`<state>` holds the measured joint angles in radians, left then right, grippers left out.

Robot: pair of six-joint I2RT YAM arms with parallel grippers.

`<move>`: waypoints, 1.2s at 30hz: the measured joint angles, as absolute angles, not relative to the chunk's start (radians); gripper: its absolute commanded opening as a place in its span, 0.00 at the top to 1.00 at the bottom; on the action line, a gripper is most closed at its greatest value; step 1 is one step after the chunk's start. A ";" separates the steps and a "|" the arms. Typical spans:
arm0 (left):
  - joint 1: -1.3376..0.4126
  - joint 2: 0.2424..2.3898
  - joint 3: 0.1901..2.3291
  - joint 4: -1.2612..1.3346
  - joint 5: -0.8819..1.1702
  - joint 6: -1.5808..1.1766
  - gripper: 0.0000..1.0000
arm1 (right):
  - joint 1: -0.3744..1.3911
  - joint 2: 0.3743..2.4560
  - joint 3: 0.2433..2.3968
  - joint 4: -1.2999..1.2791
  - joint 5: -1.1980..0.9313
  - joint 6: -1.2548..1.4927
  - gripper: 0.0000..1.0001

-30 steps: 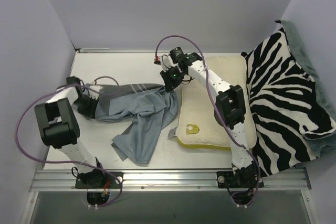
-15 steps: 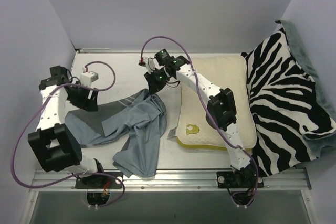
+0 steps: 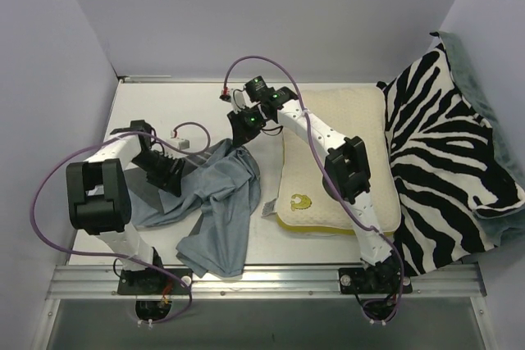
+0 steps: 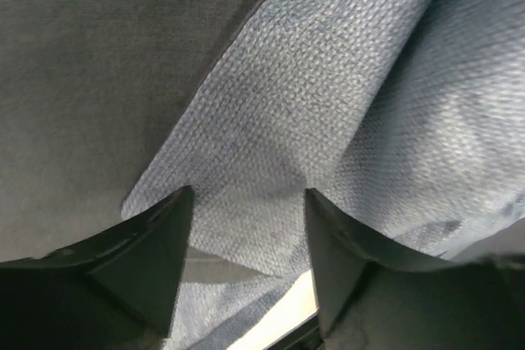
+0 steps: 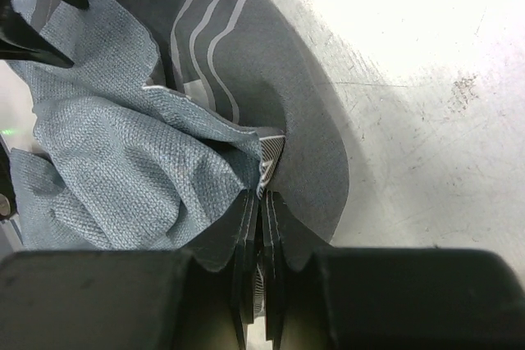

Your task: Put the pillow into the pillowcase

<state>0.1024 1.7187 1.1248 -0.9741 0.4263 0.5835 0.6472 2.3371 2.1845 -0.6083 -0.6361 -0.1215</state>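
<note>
Top external: pillow (image 3: 369,116) lies flat, long axis running near-to-far on the table (image 3: 156,100). Pillowcase (image 3: 209,211) is crumpled just beside the pillow's left long edge, apart from it; no open mouth can be made out. Right gripper (image 3: 242,133) sits at the case's far corner, the end nearest the pillow; left gripper (image 3: 175,178) is over the case's side away from the pillow

Left wrist: left gripper (image 4: 246,260) has its jaws spread, empty, hovering close over the blue weave of the pillowcase (image 4: 344,120), where a darker panel meets it

Right wrist: right gripper (image 5: 261,202) is pressed together, pinching a fold of pillowcase (image 5: 107,161), striped face showing

Judgement: right arm is nearer the pillow; left needs a second edge to spread the mouth toward the pillow
</note>
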 measured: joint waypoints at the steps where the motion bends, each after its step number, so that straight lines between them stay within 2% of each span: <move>1: 0.098 1.724 1.115 -0.963 0.425 0.580 0.55 | 0.647 2.337 2.183 -0.608 -0.637 -0.117 0.99; 3: 0.090 1.737 1.097 -0.940 0.428 0.568 0.69 | 0.647 2.335 2.177 -0.606 -0.639 -0.107 0.99; 4: 0.086 1.740 1.089 -0.929 0.431 0.562 0.81 | 0.647 2.334 2.173 -0.606 -0.642 -0.104 0.99; 7: 0.078 1.742 1.078 -0.912 0.437 0.545 0.99 | 0.647 2.329 2.161 -0.602 -0.648 -0.097 0.99; 13: 0.100 1.706 1.082 -0.909 0.450 0.530 1.00 | 0.647 2.328 2.140 -0.598 -0.656 -0.087 0.99; 16: 0.134 1.641 1.113 -0.927 0.453 0.547 0.44 | 0.647 2.328 2.136 -0.595 -0.656 -0.084 0.99; 17: 0.139 1.621 1.124 -0.927 0.454 0.554 0.35 | 0.647 2.328 2.136 -0.593 -0.656 -0.082 0.99; 18: 0.138 1.606 1.133 -0.927 0.456 0.559 0.31 | 0.647 2.328 2.136 -0.593 -0.657 -0.081 0.99; 22: 0.107 1.621 1.164 -0.923 0.477 0.561 0.30 | 0.647 2.328 2.136 -0.593 -0.664 -0.078 0.99; 30: 0.063 1.817 1.216 -0.886 0.508 0.574 0.30 | 0.647 2.328 2.133 -0.590 -0.667 -0.078 0.98; 34: 0.057 1.845 1.216 -0.896 0.532 0.611 0.39 | 0.647 2.326 2.127 -0.587 -0.667 -0.079 0.98; 35: 0.055 1.845 1.216 -0.903 0.539 0.621 0.46 | 0.647 2.325 2.123 -0.586 -0.666 -0.080 0.98; 36: 0.054 1.844 1.216 -0.911 0.548 0.633 0.49 | 0.647 2.324 2.120 -0.587 -0.666 -0.080 0.98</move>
